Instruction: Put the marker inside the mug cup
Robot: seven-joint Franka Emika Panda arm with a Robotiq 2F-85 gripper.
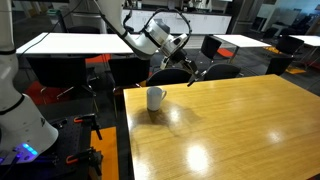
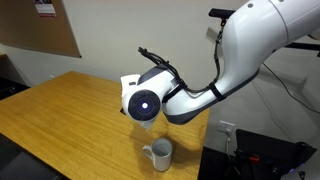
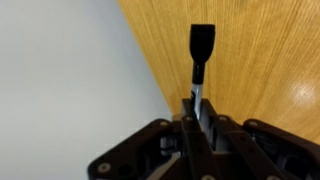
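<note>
My gripper (image 3: 198, 108) is shut on the marker (image 3: 201, 50). The marker is a thin stick with a black end that pokes out ahead of the fingers, over the wooden table (image 3: 255, 45) near its edge. The white mug cup (image 1: 155, 97) stands upright on the table near a corner and also shows in an exterior view (image 2: 158, 153). In an exterior view my gripper (image 1: 189, 68) hangs in the air above and beside the mug, not touching it. The mug is out of the wrist view.
A grey wall (image 3: 70, 70) lies past the table edge. Behind the table (image 1: 230, 130) stand dark chairs (image 1: 215, 48) and white tables (image 1: 75, 42). A white robot base (image 1: 20, 110) is beside the table. A cork board (image 2: 40, 25) hangs on the wall.
</note>
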